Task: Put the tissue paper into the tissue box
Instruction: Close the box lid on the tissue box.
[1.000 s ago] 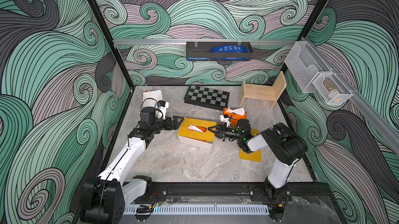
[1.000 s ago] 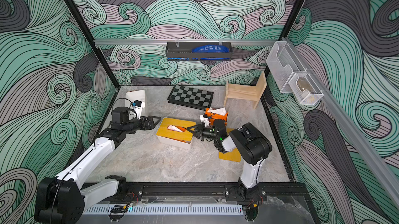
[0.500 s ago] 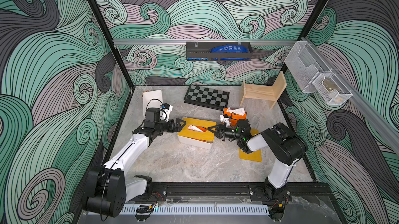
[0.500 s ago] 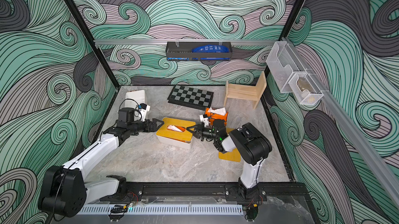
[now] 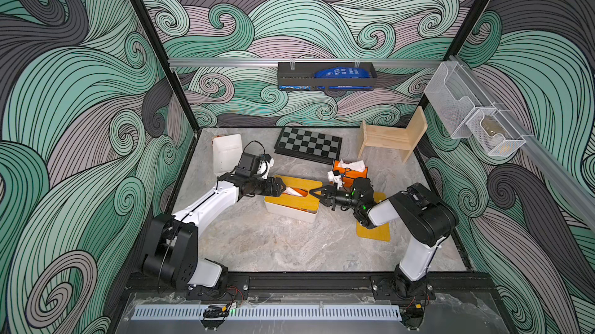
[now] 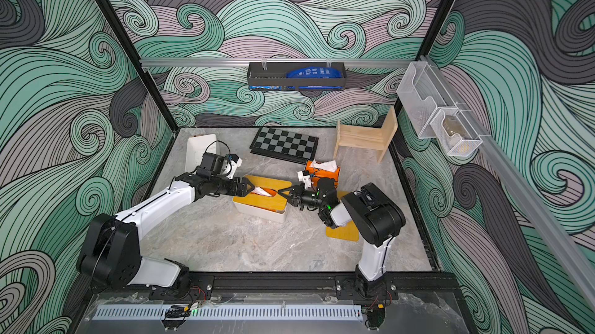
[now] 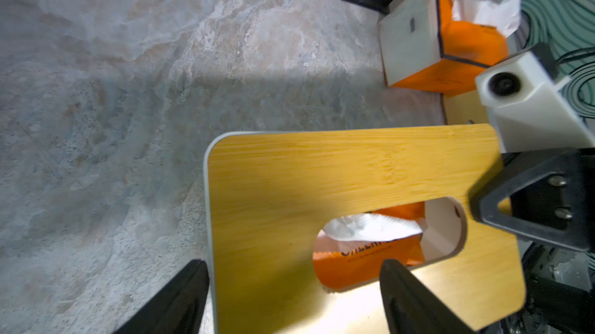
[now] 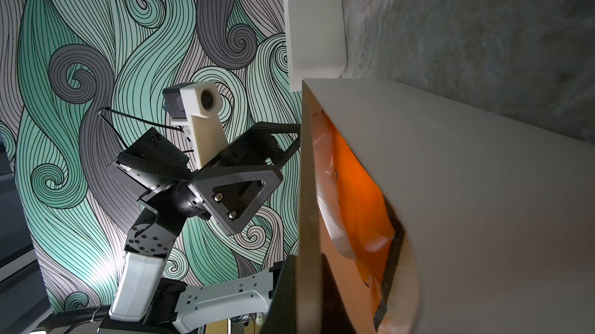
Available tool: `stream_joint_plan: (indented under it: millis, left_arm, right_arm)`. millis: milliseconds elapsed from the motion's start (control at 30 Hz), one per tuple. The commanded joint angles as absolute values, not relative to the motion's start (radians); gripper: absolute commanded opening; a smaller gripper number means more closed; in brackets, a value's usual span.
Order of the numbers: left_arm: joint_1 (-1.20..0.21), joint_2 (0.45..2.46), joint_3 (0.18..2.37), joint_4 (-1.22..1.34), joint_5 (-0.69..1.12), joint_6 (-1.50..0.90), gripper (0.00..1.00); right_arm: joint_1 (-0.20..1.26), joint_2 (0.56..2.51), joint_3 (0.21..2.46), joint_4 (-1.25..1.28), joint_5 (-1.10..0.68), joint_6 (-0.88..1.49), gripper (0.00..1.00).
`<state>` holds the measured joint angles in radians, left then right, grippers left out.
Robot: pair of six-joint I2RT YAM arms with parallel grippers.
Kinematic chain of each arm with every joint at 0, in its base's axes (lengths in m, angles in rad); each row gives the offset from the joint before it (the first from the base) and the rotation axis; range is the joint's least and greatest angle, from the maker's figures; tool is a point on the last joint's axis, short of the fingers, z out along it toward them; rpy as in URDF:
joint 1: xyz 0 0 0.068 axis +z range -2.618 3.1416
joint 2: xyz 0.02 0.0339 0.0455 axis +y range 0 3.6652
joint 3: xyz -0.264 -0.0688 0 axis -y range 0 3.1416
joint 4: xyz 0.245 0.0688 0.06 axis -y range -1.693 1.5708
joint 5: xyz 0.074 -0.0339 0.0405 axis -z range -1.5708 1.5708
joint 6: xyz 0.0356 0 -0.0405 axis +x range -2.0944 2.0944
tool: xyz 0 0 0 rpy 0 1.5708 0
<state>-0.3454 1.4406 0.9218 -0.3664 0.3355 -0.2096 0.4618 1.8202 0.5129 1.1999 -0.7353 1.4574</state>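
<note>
Left hand, wide open, now at the tissue box end, nearer than before; right hand clenched, unmoved.

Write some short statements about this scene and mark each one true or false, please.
1. The left end effector is open at one end of the tissue box. True.
2. The bamboo lid has no opening. False: it has a slot, and an orange tissue pack shows through it.
3. The right end effector is shut on the bamboo lid. True.
4. The chessboard lies on the wooden chair. False: it lies flat on the table, beside the chair.
5. A second orange tissue pack sits outside the tissue box. True.
</note>
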Motion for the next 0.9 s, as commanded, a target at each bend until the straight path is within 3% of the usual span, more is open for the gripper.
stream_joint_plan:
  millis: [0, 867]
  left_arm:
    - [-0.362, 1.451, 0.961, -0.432, 0.261, -0.198, 0.86]
    - [-0.397, 1.495, 0.984, -0.456, 0.193, -0.207, 0.71]
  right_arm:
    - [0.469, 1.812, 0.529, 1.205, -0.719, 1.447, 0.0]
    - [0.477, 1.835, 0.523, 1.257, -0.723, 1.472, 0.0]
